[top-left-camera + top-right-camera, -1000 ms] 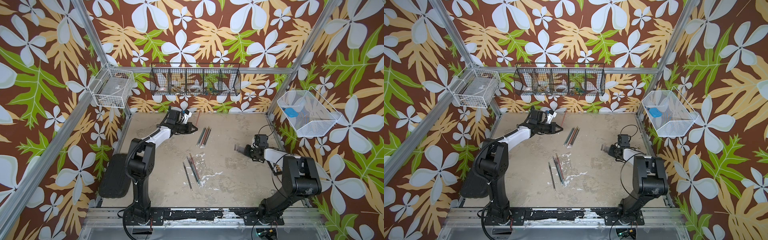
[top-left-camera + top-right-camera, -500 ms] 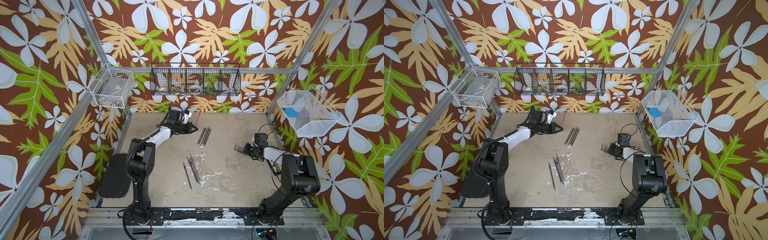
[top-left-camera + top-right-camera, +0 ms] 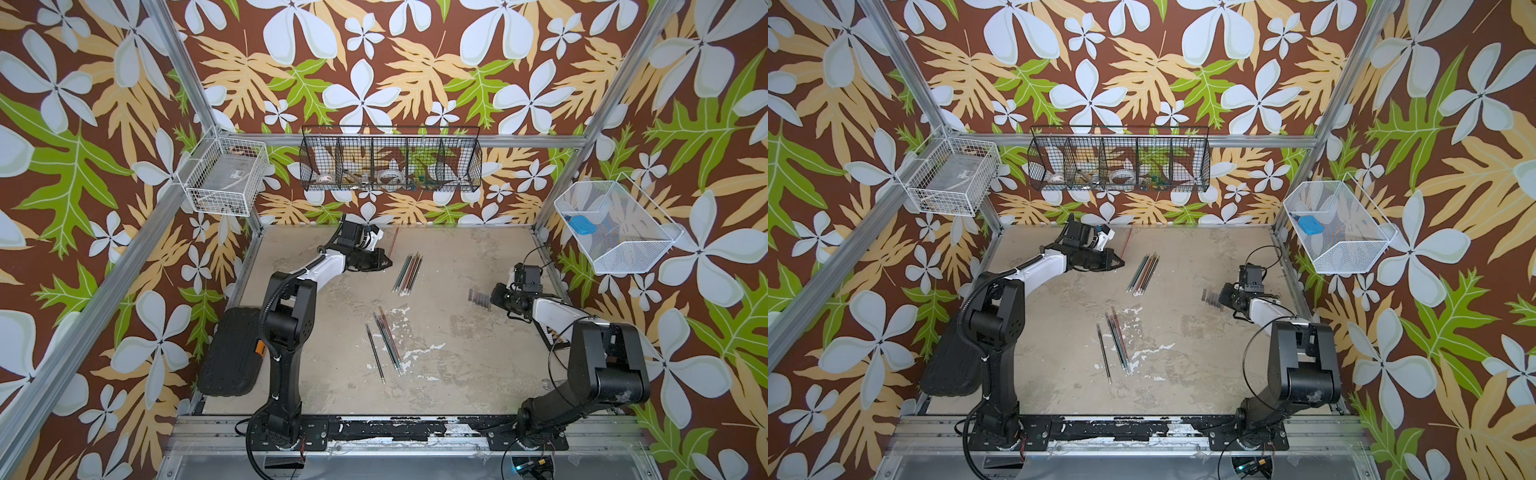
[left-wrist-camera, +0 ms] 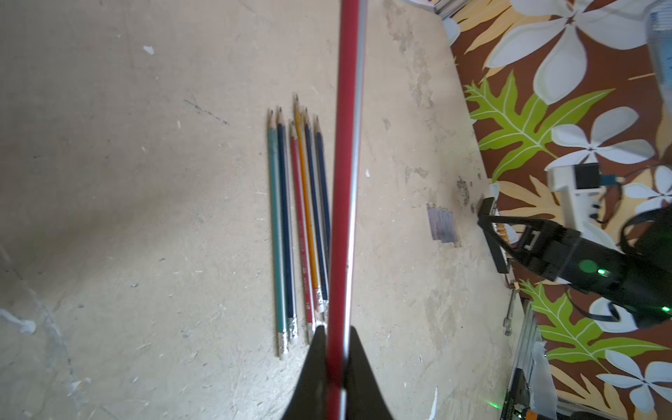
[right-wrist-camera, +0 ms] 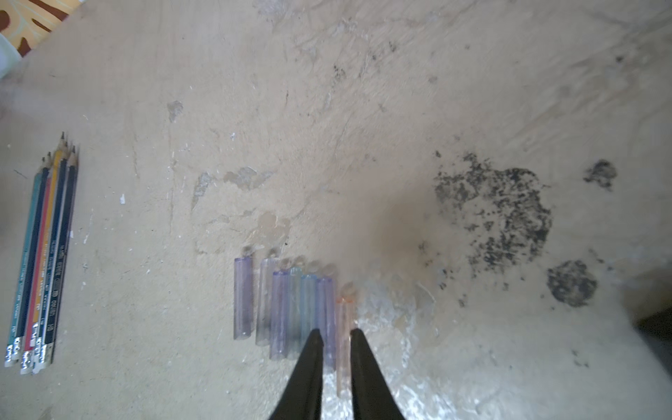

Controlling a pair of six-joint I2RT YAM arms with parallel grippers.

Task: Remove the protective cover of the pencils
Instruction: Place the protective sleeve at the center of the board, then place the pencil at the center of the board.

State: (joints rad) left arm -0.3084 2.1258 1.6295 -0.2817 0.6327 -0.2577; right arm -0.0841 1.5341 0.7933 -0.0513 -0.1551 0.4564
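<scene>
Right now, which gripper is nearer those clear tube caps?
Right. The right gripper is at the tube caps, jaws slightly apart; the left gripper is far off, clamping a red pencil.

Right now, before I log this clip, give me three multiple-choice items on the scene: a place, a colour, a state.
1. Where do the loose caps lie?
A. in a wire basket
B. on the table by the right gripper
C. under the left arm

2. What colour is the pencil in the left gripper?
A. teal
B. yellow
C. red

3. How are the tips of the pencil bundle?
A. capped
B. bare, sharpened
C. snapped off

1 B: they lie in a row at that gripper.
2 C: a red shaft leaves the shut jaws.
3 B: dark points show.
</scene>
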